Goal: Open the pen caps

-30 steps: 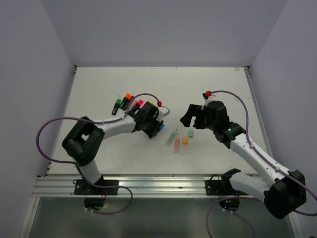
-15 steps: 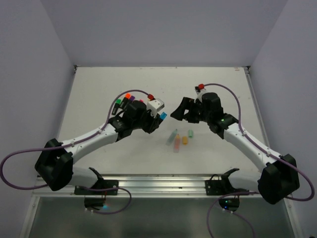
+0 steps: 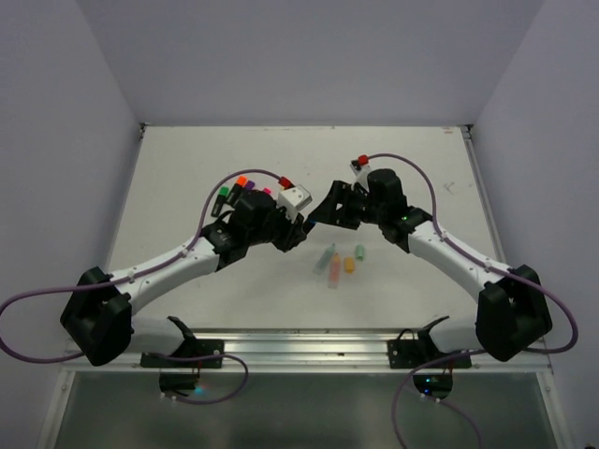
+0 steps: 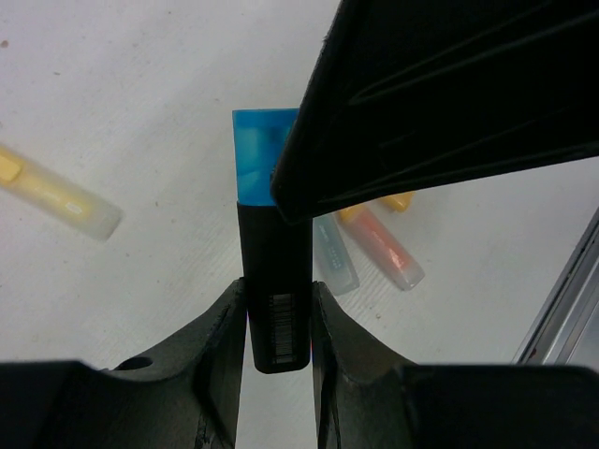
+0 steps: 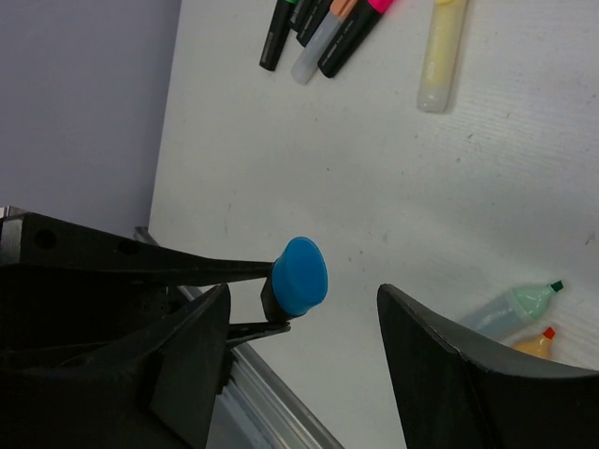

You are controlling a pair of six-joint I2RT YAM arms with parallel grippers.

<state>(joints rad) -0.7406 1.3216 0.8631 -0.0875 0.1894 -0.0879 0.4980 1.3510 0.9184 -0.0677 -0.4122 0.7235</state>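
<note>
Left wrist view | left gripper [image 4: 278,313] pinches the short black plastic pen [image 4: 275,267] by its bottom end | blocky blue plastic cap [image 5: 300,274] on the pen's top sits inside the right gripper [image 5: 302,294], its fingers spread wide, gaps both sides

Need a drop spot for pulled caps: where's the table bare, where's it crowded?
Bare: table strip along the far edge, and the far-right corner past the right arm. Crowded: mid-table, where left claw and right claw meet, black pens to their left, pastel pens just nearer.
</note>
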